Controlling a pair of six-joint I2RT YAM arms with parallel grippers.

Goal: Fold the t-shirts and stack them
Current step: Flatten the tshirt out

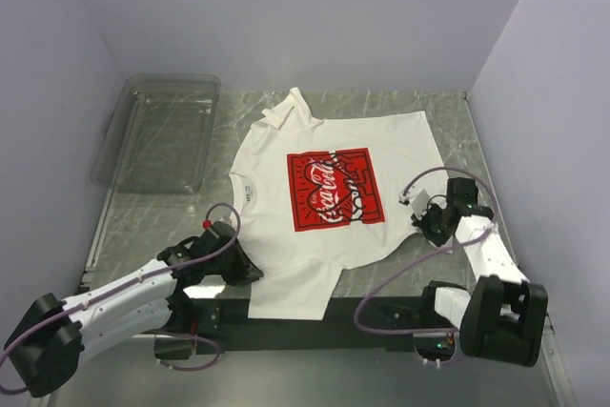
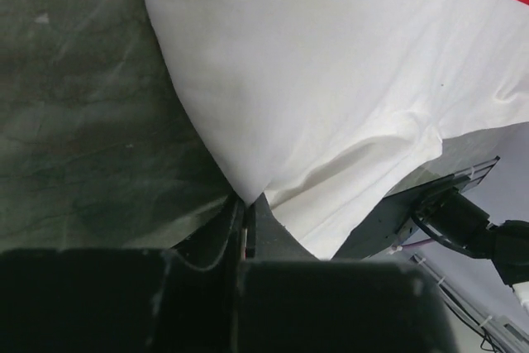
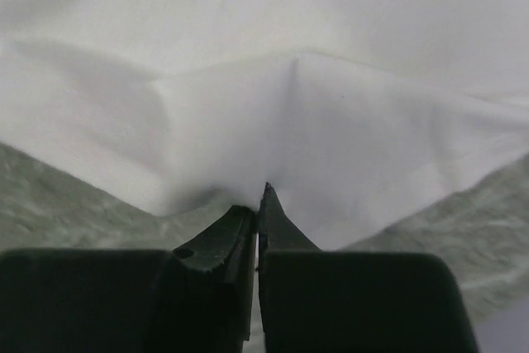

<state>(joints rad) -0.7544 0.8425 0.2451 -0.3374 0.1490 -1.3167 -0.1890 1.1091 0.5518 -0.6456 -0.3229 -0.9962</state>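
A white t-shirt [image 1: 334, 154] with a red Coca-Cola heart print [image 1: 335, 189] lies spread on the marble table, collar to the left, one sleeve hanging over the near edge. My left gripper [image 1: 250, 274] is shut on the shirt's near-left edge, where the white cloth [image 2: 331, 80] bunches into the jaws [image 2: 245, 204]. My right gripper [image 1: 424, 221] is shut on the shirt's right hem, where the cloth [image 3: 273, 121] puckers at the closed jaws [image 3: 259, 204].
A clear plastic bin [image 1: 158, 131] stands at the back left of the table. The black mounting rail [image 1: 315, 316] runs along the near edge between the arm bases. Grey walls close in the back and sides.
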